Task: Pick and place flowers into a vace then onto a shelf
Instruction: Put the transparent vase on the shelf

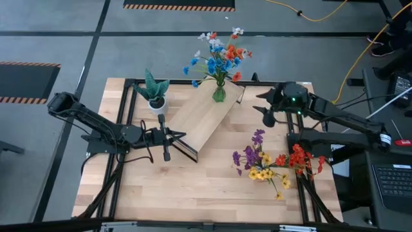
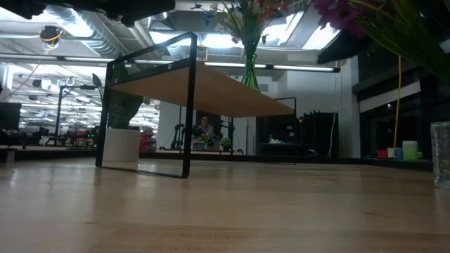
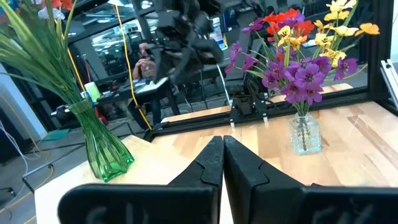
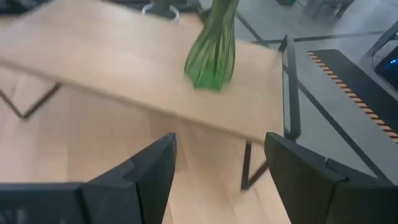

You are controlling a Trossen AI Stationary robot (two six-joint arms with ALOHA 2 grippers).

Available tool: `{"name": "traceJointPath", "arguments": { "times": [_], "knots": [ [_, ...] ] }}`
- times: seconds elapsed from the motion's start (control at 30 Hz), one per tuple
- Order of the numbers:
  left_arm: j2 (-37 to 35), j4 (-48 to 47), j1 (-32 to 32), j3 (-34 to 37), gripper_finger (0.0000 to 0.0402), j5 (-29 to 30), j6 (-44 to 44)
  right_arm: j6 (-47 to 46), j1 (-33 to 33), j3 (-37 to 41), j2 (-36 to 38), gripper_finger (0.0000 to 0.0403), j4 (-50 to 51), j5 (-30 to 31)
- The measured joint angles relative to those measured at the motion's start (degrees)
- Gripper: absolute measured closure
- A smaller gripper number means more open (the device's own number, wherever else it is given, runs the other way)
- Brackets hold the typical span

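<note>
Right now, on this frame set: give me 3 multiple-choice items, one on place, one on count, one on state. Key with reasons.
1. Where does the green vase stand?
A. On the shelf board
B. On the bare tabletop
C. In the right gripper

2. How many vases hold flowers?
A. One
B. Two
C. Three

3. How do the two grippers stand?
A. Both open
B. Left open, right shut
C. Left shut, right open

Key:
1. A: the green vase sits on the far end of the shelf, as the right wrist view also shows.
2. B: the green vase carries the red, blue and orange flowers, and a clear glass vase on the table holds the purple, yellow and red bunch.
3. C: the left gripper has its fingers pressed together; the right gripper shows a wide gap, holding nothing.
</note>
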State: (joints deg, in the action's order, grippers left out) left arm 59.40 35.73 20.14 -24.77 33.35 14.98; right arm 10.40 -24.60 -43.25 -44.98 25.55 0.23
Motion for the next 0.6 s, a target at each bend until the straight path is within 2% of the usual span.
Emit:
{"name": "traceJointPath", "arguments": {
  "times": [0.23, 0.5, 0.6],
  "knots": [
    [0.0, 0.0, 0.0, 0.0, 0.0398, 0.0, -1.8, 0.6, 0.0, 8.2, 9.9, 0.0157, 0.1, -0.4],
    [0.0, 0.0, 0.0, 0.0, 0.0398, 0.0, -1.8, -6.5, 0.0, 8.9, 15.1, 0.0157, 1.2, 0.2],
    [0.0, 0.0, 0.0, 0.0, 0.0397, 0.0, -2.1, -9.0, 0.0, 8.9, 15.2, 0.0157, 6.2, 5.2]
  ]
}}
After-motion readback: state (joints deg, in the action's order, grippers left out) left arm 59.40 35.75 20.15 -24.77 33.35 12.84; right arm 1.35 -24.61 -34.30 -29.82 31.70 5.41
